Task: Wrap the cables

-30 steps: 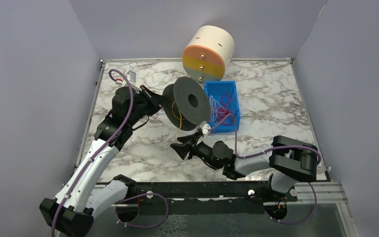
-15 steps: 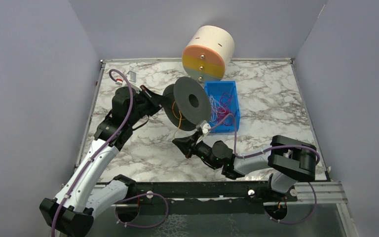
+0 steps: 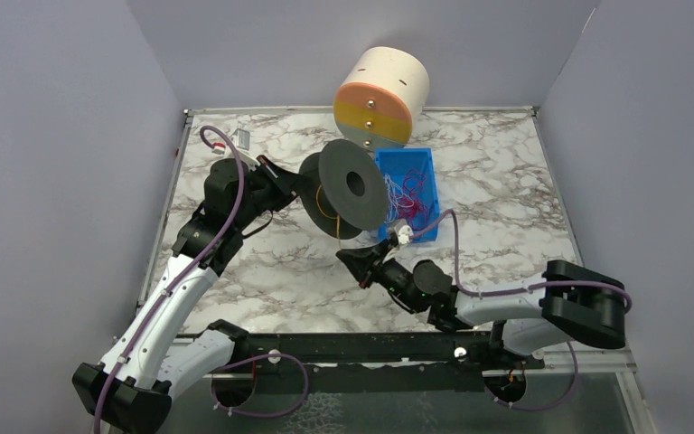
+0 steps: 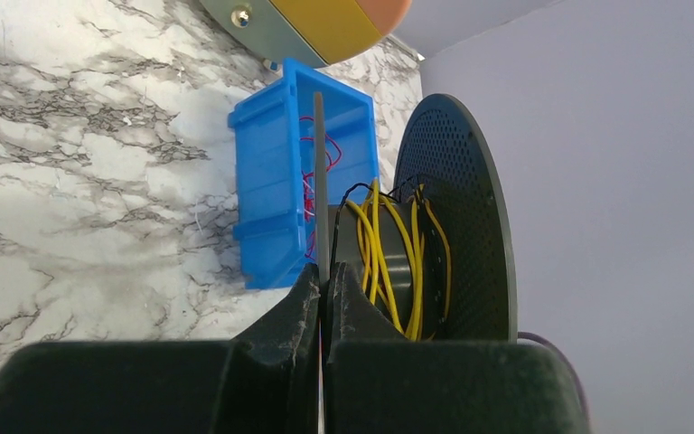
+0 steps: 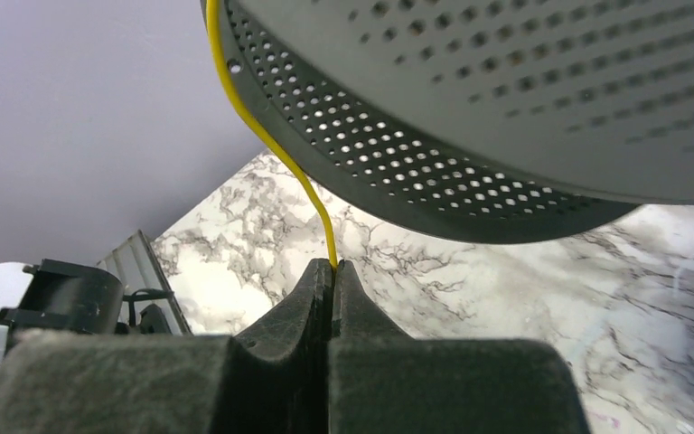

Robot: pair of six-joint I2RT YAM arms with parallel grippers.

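A black spool [image 3: 351, 185] with perforated flanges is held in the air above the table's middle, with yellow cable [image 4: 375, 244] wound round its hub. My left gripper [image 4: 323, 271] is shut on the thin edge of one spool flange [image 4: 319, 172], and from above this left gripper [image 3: 291, 186] sits at the spool's left side. Just below the spool, my right gripper [image 5: 333, 265] is shut on a strand of the yellow cable [image 5: 276, 149] that runs up over the flange rim [image 5: 506, 117]. Seen from above, the right gripper [image 3: 351, 260] points left. More thin cables [image 3: 404, 194], red, purple and white, lie in a blue bin.
The blue bin [image 3: 425, 163] stands on the marble table [image 3: 506, 181] to the right of the spool. A beige cylinder with an orange and yellow face [image 3: 379, 95] leans at the back wall. Grey walls close in three sides.
The right gripper has shut on the yellow cable and shifted right toward the bin; its arm's elbow swung right. The left arm and the spool have stayed put.
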